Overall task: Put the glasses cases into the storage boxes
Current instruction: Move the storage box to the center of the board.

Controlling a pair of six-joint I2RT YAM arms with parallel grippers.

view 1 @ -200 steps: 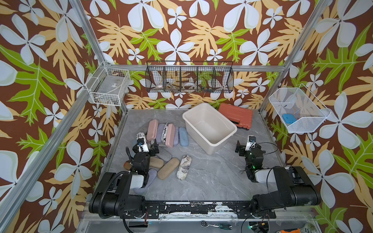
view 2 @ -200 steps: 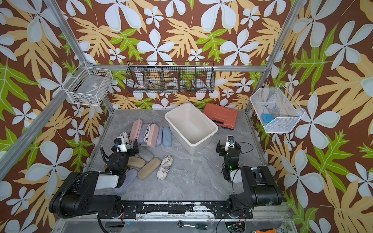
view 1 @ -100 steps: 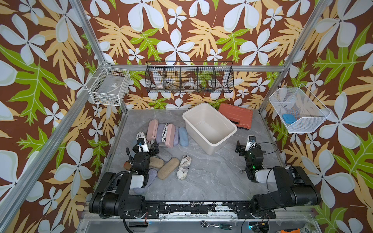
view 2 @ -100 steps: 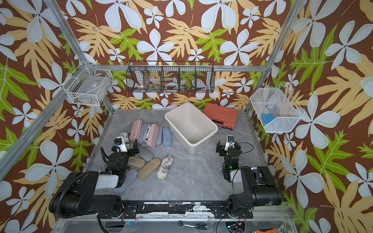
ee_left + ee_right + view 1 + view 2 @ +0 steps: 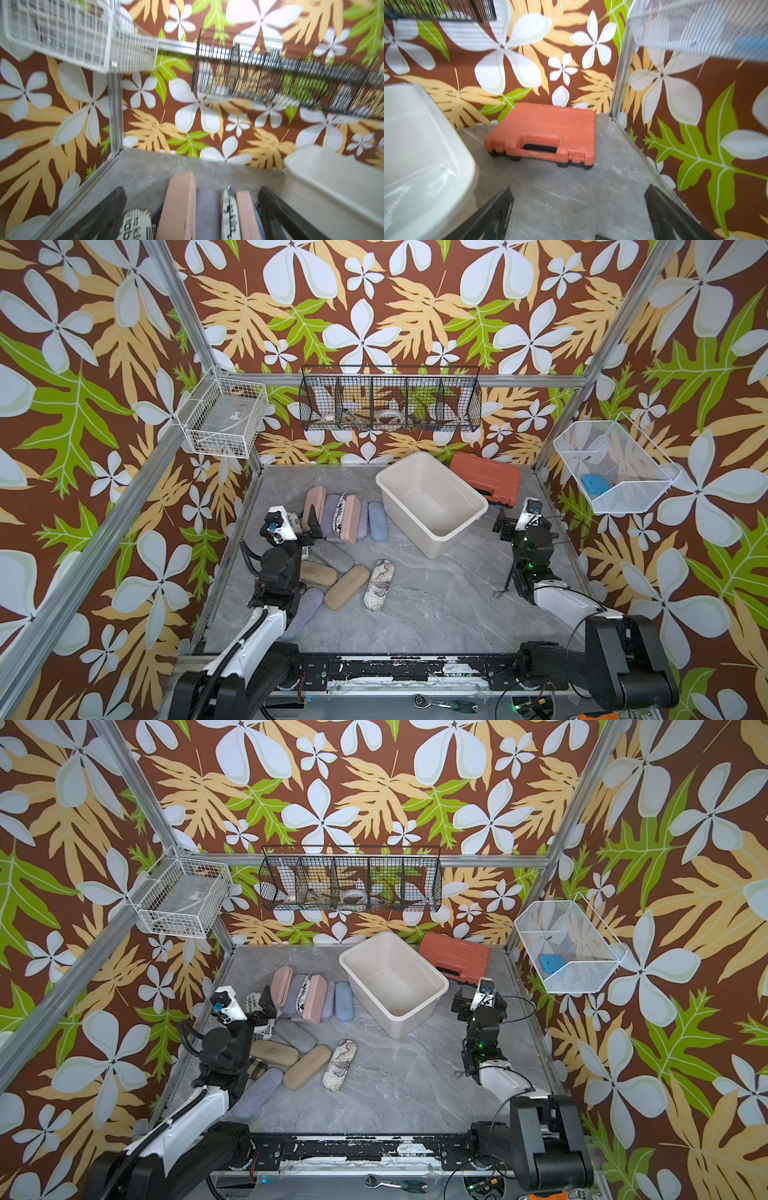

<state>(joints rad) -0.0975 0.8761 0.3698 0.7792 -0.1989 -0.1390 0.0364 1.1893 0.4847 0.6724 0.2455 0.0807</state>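
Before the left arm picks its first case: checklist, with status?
1. Left gripper open, empty: ok.
2. Right gripper open, empty: ok.
3. Storage box upright, nothing inside: ok.
4. One case singled out: not ok; pink case and its row neighbours all fall inside the left gap in the left wrist view.
5. Tool case apart from the box, out of the way: ok.

Both arms same build: left arm [image 5: 266, 628] and right arm [image 5: 561, 605] have white forearm shells and black joint housings. White wrist camera [image 5: 281, 522] on each. Left gripper [image 5: 192, 190] and right gripper [image 5: 580, 189] have plain black fingers. Black cable [image 5: 246, 558] loops at the left wrist. Green LED [image 5: 525, 538] on the right. Black base rail [image 5: 395, 670], paint chipped.
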